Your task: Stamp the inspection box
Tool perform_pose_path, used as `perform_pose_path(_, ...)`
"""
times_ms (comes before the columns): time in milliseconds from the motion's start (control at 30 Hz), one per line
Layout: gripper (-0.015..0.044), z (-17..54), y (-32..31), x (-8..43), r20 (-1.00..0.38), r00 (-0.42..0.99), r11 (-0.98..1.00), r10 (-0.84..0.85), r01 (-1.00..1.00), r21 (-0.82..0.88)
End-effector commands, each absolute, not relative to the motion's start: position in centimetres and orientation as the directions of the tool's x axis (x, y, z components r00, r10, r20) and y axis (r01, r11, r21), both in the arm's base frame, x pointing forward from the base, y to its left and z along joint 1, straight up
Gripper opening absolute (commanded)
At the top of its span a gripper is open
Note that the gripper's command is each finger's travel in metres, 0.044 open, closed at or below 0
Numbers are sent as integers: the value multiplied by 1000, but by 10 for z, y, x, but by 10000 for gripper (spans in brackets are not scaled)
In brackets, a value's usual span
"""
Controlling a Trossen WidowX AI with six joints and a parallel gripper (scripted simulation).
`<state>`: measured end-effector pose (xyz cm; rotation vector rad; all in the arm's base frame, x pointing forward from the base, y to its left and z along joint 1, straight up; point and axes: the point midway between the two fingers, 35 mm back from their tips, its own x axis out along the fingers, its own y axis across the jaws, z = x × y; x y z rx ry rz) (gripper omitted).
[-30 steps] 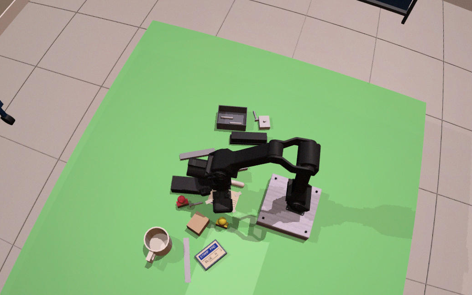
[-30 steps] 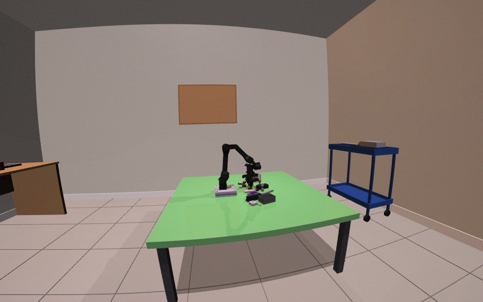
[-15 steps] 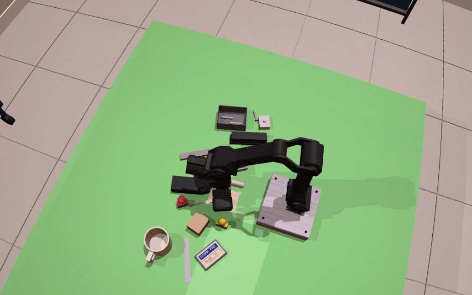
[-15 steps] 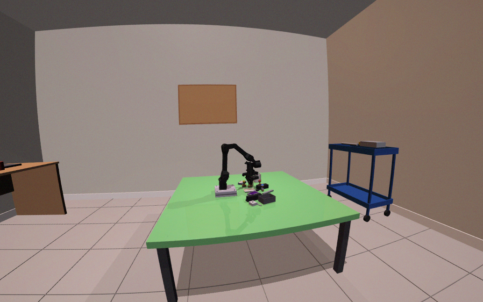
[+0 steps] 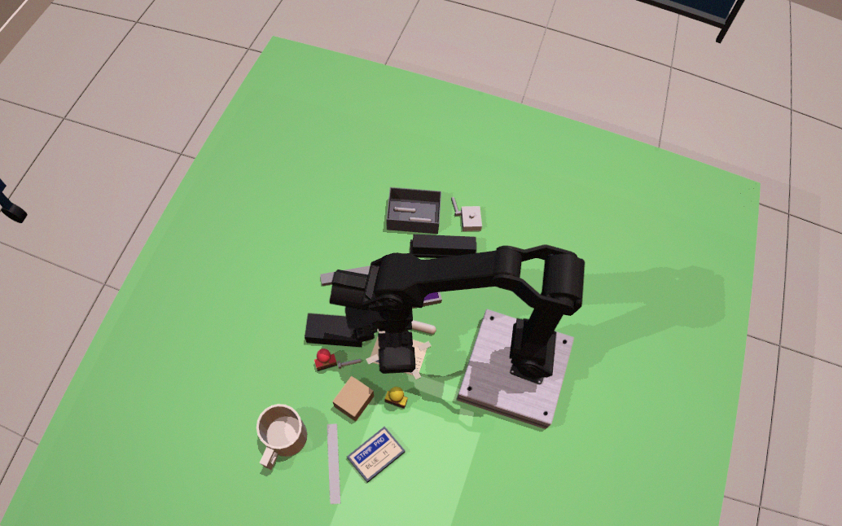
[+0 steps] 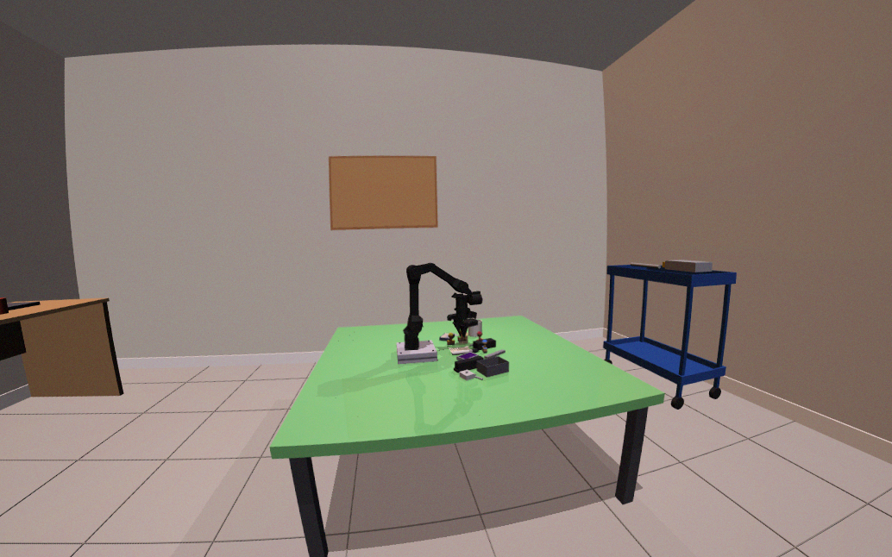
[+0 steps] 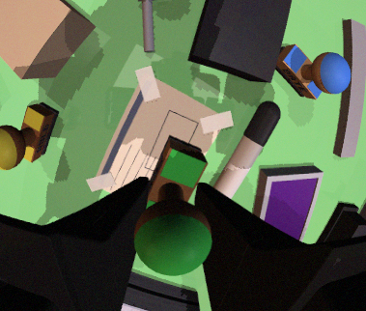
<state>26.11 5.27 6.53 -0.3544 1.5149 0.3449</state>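
Observation:
My gripper (image 7: 172, 188) is shut on the green-knobbed stamp (image 7: 173, 246); its word does not show. The stamp hangs over the card (image 7: 164, 97) (image 5: 421, 356), and its block covers the lower right of the outlined box (image 7: 183, 117). It appears raised a little, but the gap under it is hard to judge. No print shows in the visible part of the box; the rest is hidden. The open purple pad (image 7: 292, 205) (image 5: 434, 296) lies to the right in the wrist view. In the top view the arm hides the fingers and the stamp.
A yellow stamp (image 7: 36, 132) (image 5: 396, 396), a blue stamp (image 7: 304, 72) and a red stamp (image 5: 324, 357) stand around the card. A marker (image 7: 246, 150) lies close to its right. A black block (image 7: 241, 39), a tan block (image 5: 353, 396), a mug (image 5: 282, 431) and a tray (image 5: 414, 226) are nearby.

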Motion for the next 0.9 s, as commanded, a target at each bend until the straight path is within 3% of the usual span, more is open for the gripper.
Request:
perform_pose_path(0, 0, 73, 53, 263, -999, 37, 904, -1, -428, -17)
perform_pose_path(367, 0, 86, 50, 264, -999, 37, 904, -2, -428, -17)
perform_pose_path(867, 0, 91, -21, 314, -999, 40, 903, -7, -430, -23)
